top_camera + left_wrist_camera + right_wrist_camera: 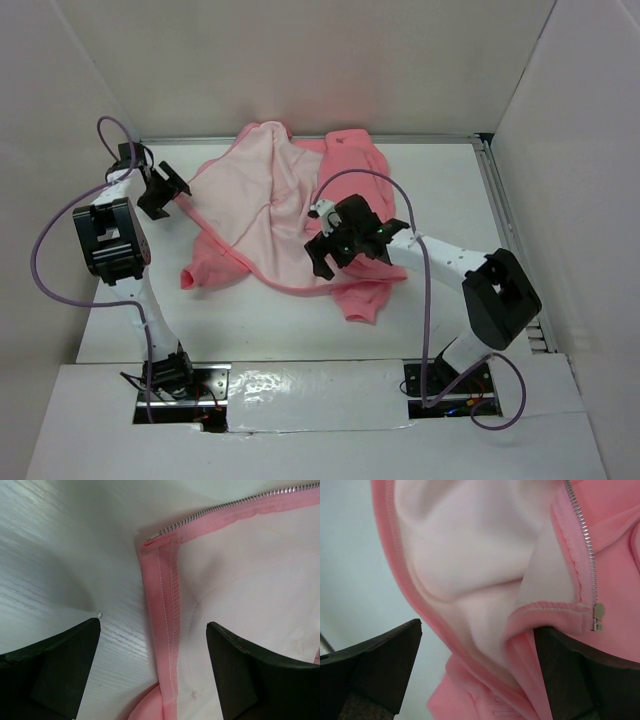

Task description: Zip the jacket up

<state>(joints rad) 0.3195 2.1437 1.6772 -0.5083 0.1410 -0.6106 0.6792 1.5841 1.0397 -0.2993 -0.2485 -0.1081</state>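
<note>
Top external, unzipped jacket [270, 215] beneath right fingers [320, 260], beside left fingers [178, 185].

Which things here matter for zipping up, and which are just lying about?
For the job: jacket; zipper teeth; zipper slider; left hand, open; right hand, open.
Not part of it: purple cables; table.
</note>
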